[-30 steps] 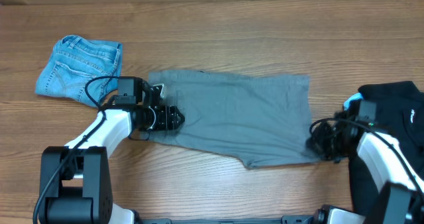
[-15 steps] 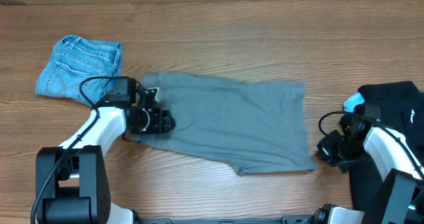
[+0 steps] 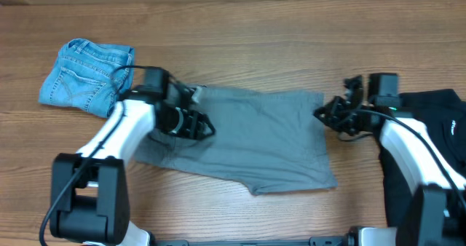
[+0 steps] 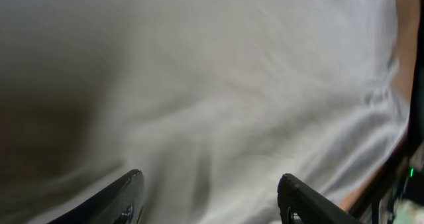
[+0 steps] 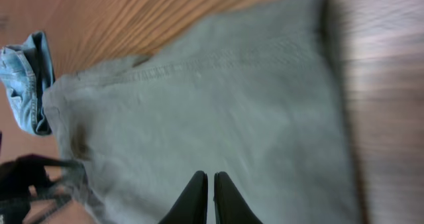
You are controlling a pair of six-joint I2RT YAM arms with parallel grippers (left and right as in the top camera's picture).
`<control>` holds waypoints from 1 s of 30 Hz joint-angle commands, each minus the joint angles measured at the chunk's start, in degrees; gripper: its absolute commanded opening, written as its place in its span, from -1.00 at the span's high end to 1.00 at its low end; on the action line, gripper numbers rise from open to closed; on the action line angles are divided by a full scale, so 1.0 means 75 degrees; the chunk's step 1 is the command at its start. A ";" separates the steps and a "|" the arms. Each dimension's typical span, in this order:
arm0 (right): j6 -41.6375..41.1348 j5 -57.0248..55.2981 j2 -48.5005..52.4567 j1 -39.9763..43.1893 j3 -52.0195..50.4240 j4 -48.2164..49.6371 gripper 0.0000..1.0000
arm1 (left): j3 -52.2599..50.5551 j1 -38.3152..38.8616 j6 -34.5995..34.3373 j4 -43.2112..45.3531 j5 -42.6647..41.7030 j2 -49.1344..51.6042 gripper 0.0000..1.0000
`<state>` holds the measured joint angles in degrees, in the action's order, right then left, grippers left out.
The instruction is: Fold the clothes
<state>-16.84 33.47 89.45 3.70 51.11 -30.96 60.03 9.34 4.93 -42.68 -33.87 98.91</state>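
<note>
The grey shorts (image 3: 255, 140) lie spread flat across the middle of the table, also filling the left wrist view (image 4: 232, 85) and the right wrist view (image 5: 218, 98). My left gripper (image 3: 206, 127) hovers over their left part, open, its two fingers (image 4: 132, 184) wide apart with cloth below and nothing between them. My right gripper (image 3: 322, 113) sits at the shorts' upper right edge, shut (image 5: 211, 179) with nothing in it. The small light-blue denim shorts (image 3: 87, 75) lie at the far left. A black garment (image 3: 437, 122) lies at the far right.
The wooden table (image 3: 255, 35) shows bare board behind and in front of the grey shorts. The denim shorts (image 5: 23, 85) also appear at the left of the right wrist view, with my left arm (image 5: 33, 177) below them.
The left gripper moved up and right from the shorts' left edge onto the cloth. The right gripper travelled from the lower right corner to the upper right edge. The grey shorts shifted leftward.
</note>
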 commanded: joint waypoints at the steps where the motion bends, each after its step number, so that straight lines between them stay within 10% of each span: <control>1: -0.0574 0.0160 0.0976 -0.0440 0.0079 0.0673 0.83 | -0.0388 0.0874 0.0076 -0.0017 0.0898 0.0047 -0.31; 17: -0.2582 -0.0481 0.2573 0.0624 0.0157 0.3576 0.87 | -0.2270 0.1457 -0.1008 0.0764 0.1801 0.0044 -0.17; 23: -0.1253 0.2597 0.1550 0.0994 0.0312 0.2495 0.79 | -0.1072 0.1457 -0.0898 0.0146 0.1376 0.0038 -0.18; 30: -0.0323 0.1941 -0.0012 -0.0172 0.0312 -0.0373 0.81 | 0.1005 0.1457 -0.0898 -0.0157 0.1303 0.0038 -0.17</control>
<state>-23.59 49.36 91.90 7.29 52.53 -30.35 62.15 19.90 -1.37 -46.04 -24.53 99.15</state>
